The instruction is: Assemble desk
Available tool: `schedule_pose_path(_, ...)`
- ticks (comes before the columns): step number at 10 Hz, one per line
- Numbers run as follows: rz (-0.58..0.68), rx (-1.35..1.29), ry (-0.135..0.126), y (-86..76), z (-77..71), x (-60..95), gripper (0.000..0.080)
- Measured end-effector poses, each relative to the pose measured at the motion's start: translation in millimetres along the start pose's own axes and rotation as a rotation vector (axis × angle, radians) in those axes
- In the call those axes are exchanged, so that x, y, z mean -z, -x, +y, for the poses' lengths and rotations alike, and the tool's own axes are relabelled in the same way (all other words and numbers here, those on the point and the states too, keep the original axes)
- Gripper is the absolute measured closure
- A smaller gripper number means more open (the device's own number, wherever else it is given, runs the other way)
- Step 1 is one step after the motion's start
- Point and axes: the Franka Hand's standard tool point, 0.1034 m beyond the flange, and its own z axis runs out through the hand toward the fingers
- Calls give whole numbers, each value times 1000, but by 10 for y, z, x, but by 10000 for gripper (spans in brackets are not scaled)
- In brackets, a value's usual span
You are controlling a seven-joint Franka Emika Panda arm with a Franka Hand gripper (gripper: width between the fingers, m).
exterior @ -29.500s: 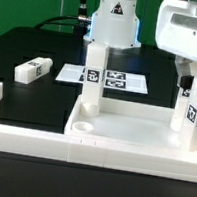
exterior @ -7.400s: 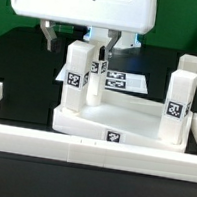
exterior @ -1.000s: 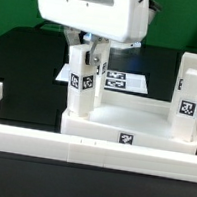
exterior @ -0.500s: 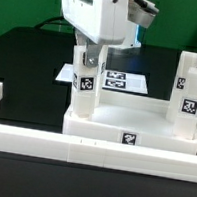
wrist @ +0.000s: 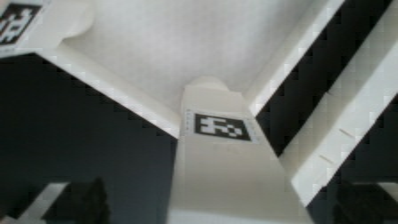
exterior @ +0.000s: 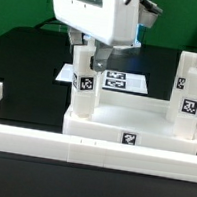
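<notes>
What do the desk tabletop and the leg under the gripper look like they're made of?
The tabletop looks like white plastic, matte: uniform colour, smooth moulded raised rim, no grain. The leg looks like the same matte white plastic, a plain square post with crisp edges. The black-and-white tag on each looks like a printed sticker, though the pictures can't confirm that.

Tabletop (exterior: 133,126), leg (exterior: 84,85) — smooth white plastic.

Upright legs at the exterior view's left and right flank open room over the tabletop (exterior: 134,119); the border wall (exterior: 41,139) blocks the near edge.
</notes>
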Motion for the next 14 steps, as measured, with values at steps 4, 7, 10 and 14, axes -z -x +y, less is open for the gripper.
schedule_pose_path(4, 6, 396, 2, 37, -47, -8, 151)
schedule_pose_path(7, 7, 614, 5, 17, -28, -7, 151)
schedule_pose_path(10, 7, 797, 8, 8, -21, -6, 151)
schedule_pose_path(14, 8, 991, 20, -9, -2, -6, 151)
